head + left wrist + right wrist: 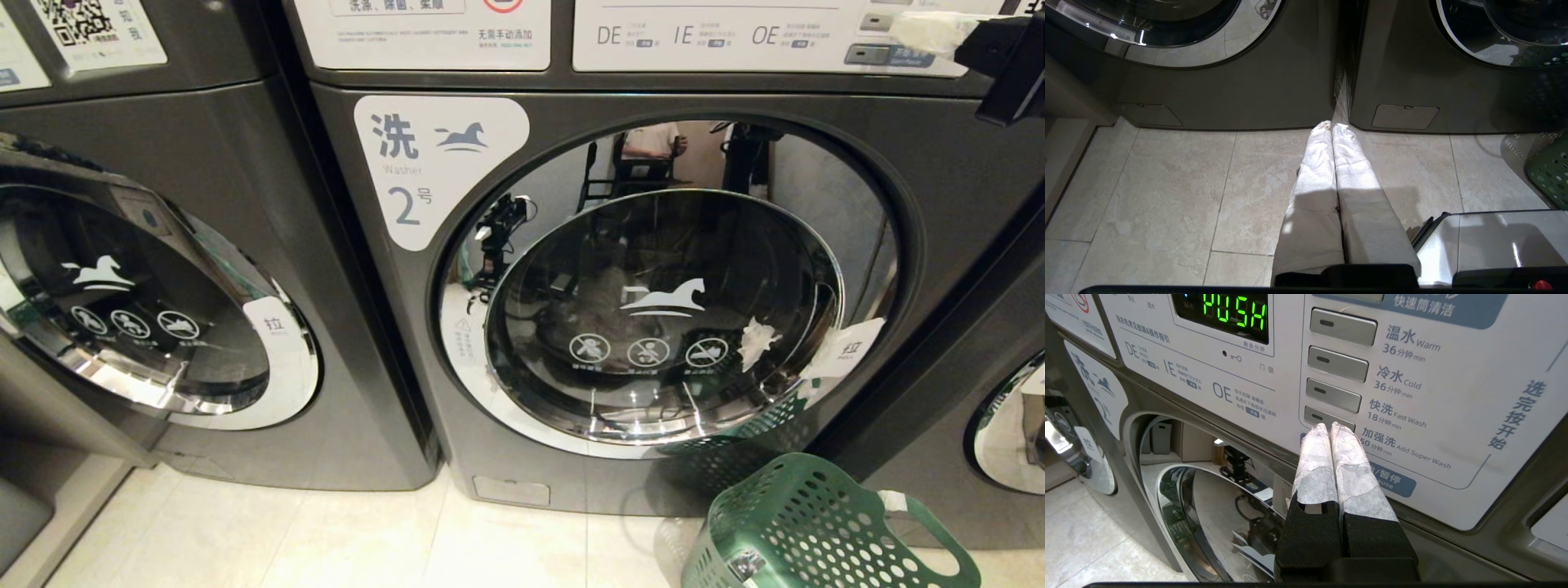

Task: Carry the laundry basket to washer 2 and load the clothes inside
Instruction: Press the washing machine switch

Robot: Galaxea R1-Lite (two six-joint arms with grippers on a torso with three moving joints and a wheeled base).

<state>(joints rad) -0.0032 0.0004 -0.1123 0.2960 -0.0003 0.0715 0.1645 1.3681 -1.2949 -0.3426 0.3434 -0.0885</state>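
I stood close in front of washer 2, the dark grey front-loader with the white label bearing a blue "2" and a horse mark. Its round chrome-rimmed glass door was closed, with a white horse logo and three round warning icons on the glass. To my left stood a second grey washer of the same kind, its door also closed.

My right gripper was raised to the control panel above the door of washer 2. Its two white-wrapped fingers were pressed together with nothing between them, and their tips sat at the lowest of four grey buttons, beside the words "Add Super Wash"; whether they actually touched it I could not tell. The green display on the panel read "PUSH".

My left gripper hung low over the pale tiled floor, fingers closed and empty, pointing at the seam between the two washers' bases.

The laundry basket, green with round holes and a loop handle, stood on the floor just in front of washer 2, toward my right. I could see no clothes from these angles.
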